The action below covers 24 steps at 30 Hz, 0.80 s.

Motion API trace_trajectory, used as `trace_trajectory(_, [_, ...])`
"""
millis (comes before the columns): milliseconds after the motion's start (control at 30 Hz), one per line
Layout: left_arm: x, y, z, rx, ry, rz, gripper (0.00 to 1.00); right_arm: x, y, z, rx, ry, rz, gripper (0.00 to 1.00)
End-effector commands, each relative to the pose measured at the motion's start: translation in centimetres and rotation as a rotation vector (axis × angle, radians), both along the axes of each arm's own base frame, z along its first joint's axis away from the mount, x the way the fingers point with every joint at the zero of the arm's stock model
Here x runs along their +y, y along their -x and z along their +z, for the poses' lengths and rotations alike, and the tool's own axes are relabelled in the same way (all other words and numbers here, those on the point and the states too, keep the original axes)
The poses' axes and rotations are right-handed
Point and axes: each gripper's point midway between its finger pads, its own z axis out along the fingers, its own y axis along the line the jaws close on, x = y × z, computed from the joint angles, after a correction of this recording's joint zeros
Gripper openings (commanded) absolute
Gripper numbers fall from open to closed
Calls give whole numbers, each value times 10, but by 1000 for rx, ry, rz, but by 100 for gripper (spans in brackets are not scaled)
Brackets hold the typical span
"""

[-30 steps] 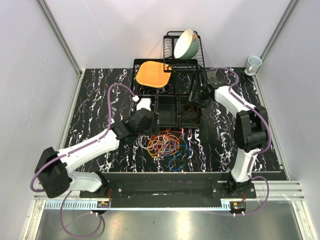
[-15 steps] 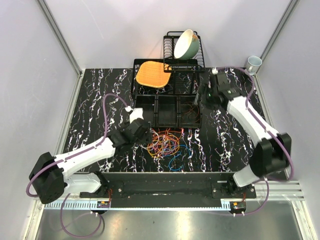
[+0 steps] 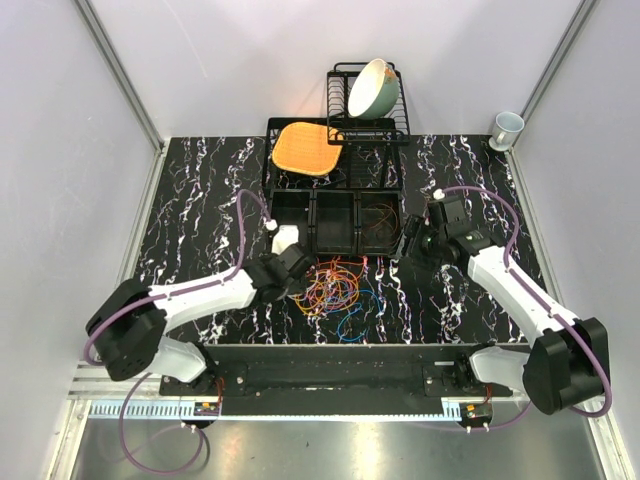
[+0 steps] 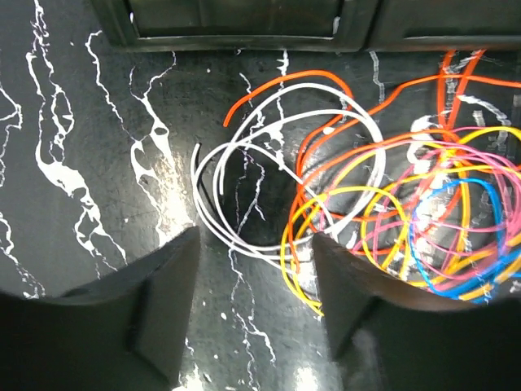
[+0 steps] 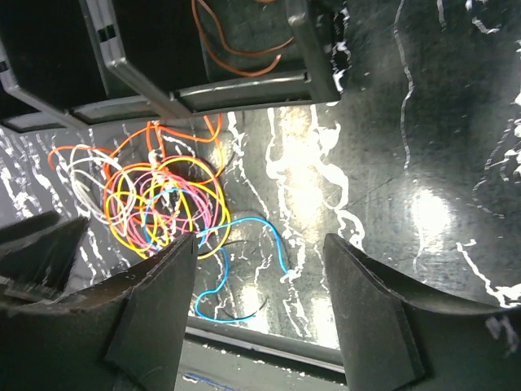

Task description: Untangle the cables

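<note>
The cables point(image 3: 330, 290) lie in a tangle of orange, yellow, pink, white and blue loops on the black marbled table, just in front of the tray. A blue cable point(image 3: 355, 320) trails out at the near right. My left gripper point(image 3: 300, 270) is open at the tangle's left edge. In the left wrist view its jaws point(image 4: 252, 244) straddle the near arcs of a white loop point(image 4: 244, 240) and yellow loops, with nothing gripped. My right gripper point(image 3: 410, 250) is open and empty, above the table right of the tangle. Its view shows the tangle point(image 5: 163, 204) and the blue cable point(image 5: 252, 221).
A black three-compartment tray point(image 3: 335, 205) stands behind the tangle; an orange cable point(image 5: 236, 49) lies in its right compartment. Behind it are an orange plate point(image 3: 305, 147) and a dish rack point(image 3: 385, 125) with a bowl point(image 3: 372, 87). A cup point(image 3: 506, 127) stands far right.
My right gripper has swung from the tray's far right corner toward me, to the right of the tangle. My left gripper has dropped toward me, to the tangle's left edge.
</note>
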Motion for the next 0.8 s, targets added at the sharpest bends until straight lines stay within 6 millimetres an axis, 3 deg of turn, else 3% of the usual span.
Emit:
trace_trajectory(0, [-23, -16, 17, -54, 43, 6, 56, 12, -3, 12, -55, -70, 22, 69])
trace_trajectory(500, [-91, 21, 17, -20, 73, -190, 55, 16, -6, 12, -70, -75, 46, 67])
trace_trajectory(767, [-111, 27, 6, -8, 106, -272, 56, 21, -8, 13, -70, -99, 57, 67])
